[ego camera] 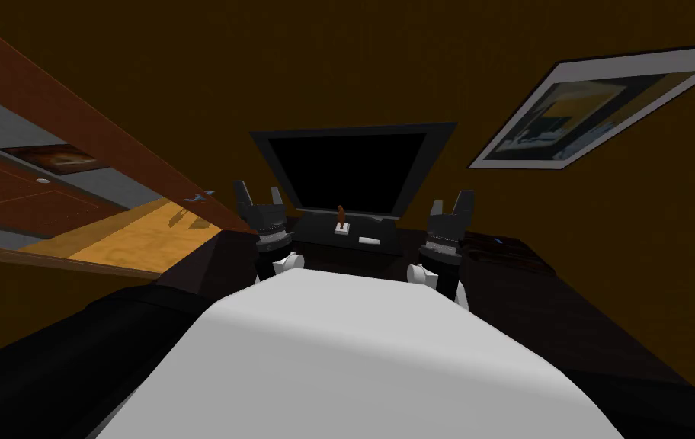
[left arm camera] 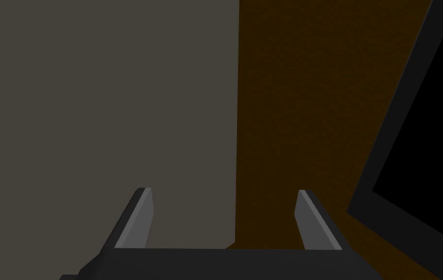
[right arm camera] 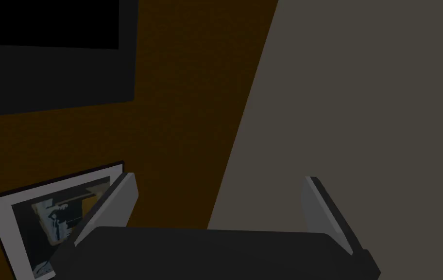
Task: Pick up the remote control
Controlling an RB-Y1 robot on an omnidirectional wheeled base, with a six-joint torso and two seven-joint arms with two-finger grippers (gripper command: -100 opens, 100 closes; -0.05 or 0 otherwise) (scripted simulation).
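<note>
The remote control (ego camera: 369, 241) is a small white bar lying on the dark TV stand (ego camera: 315, 235), in front of the black television (ego camera: 350, 168). Both arms are raised on either side of the stand, short of it. My left gripper (ego camera: 258, 194) stands to the left of the remote, with its fingers (left arm camera: 140, 218) spread wide and nothing between them. My right gripper (ego camera: 451, 204) stands to the right of the remote; its fingers (right arm camera: 320, 209) are also wide apart and hold nothing. Neither gripper touches the remote.
A small brown figurine on a white base (ego camera: 342, 221) stands on the stand just left of the remote. A dark low cabinet top (ego camera: 514, 259) runs to the right. At the left, a wooden floor (ego camera: 132, 236) shows past a brown wall edge.
</note>
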